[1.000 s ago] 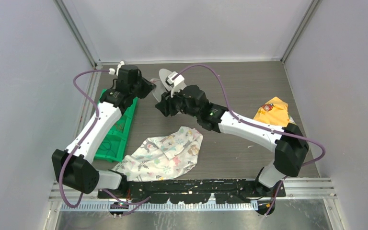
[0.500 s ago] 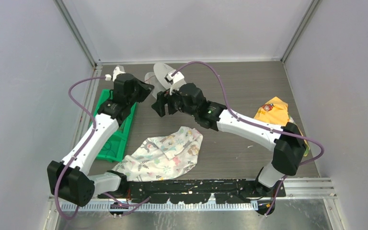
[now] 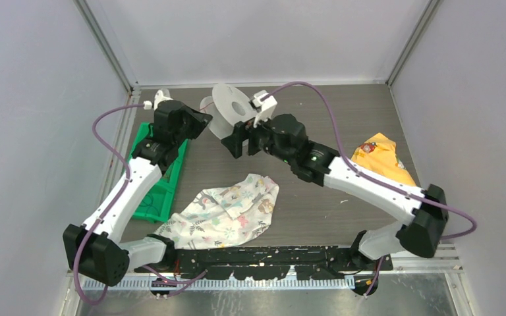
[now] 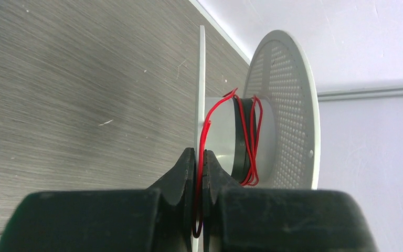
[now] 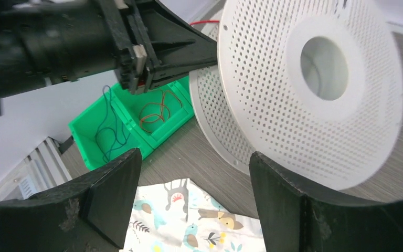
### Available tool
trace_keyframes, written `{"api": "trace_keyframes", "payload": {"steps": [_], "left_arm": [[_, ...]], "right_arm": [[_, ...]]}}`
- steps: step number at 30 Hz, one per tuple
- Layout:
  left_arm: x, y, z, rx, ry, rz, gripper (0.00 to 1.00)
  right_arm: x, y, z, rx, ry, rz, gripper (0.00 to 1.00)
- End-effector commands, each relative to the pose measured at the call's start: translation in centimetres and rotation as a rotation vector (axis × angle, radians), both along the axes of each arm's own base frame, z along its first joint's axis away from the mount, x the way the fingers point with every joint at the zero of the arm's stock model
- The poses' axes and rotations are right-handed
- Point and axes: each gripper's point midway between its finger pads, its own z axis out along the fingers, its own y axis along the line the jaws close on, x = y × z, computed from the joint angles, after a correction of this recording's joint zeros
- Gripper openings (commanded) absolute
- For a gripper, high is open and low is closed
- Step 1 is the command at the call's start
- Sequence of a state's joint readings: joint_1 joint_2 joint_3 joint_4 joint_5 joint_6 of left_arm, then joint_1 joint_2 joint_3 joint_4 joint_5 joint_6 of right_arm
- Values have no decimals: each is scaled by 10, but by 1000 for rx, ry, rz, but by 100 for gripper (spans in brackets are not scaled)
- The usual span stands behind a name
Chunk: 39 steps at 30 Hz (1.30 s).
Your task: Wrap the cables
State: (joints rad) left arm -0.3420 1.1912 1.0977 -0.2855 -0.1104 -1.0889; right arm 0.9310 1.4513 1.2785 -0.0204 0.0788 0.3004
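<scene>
the left wrist view shows it plainly: the left gripper (image 4: 199,173) jaws pinch the red wire (image 4: 204,128), which winds around the spool (image 4: 288,105) hub. the right wrist view shows the right gripper (image 5: 194,160) jaws wide, holding nothing.

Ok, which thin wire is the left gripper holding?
The thin red wire wound on the white perforated spool, not the blue coil or reddish coil in the green plastic bin.

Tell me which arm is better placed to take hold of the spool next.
Probably right: the right gripper is open facing the spool, while the left gripper is shut on the red wire.
</scene>
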Motion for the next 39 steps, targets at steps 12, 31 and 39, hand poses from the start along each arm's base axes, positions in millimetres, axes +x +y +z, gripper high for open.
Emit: {"api": "trace_keyframes", "payload": {"steps": [12,31,39], "left_arm": [[14,3,122,-120,-197,-68,1],[4,-27,150,-216,-223,-263,0],[5,-29,150,-221,-227,-271,1]], "right_arm": [[58,-203,30,300,11,-627,96],[152,-149,17,946,521,-184,70],[149,-106,20,935,547,-79,63]]}}
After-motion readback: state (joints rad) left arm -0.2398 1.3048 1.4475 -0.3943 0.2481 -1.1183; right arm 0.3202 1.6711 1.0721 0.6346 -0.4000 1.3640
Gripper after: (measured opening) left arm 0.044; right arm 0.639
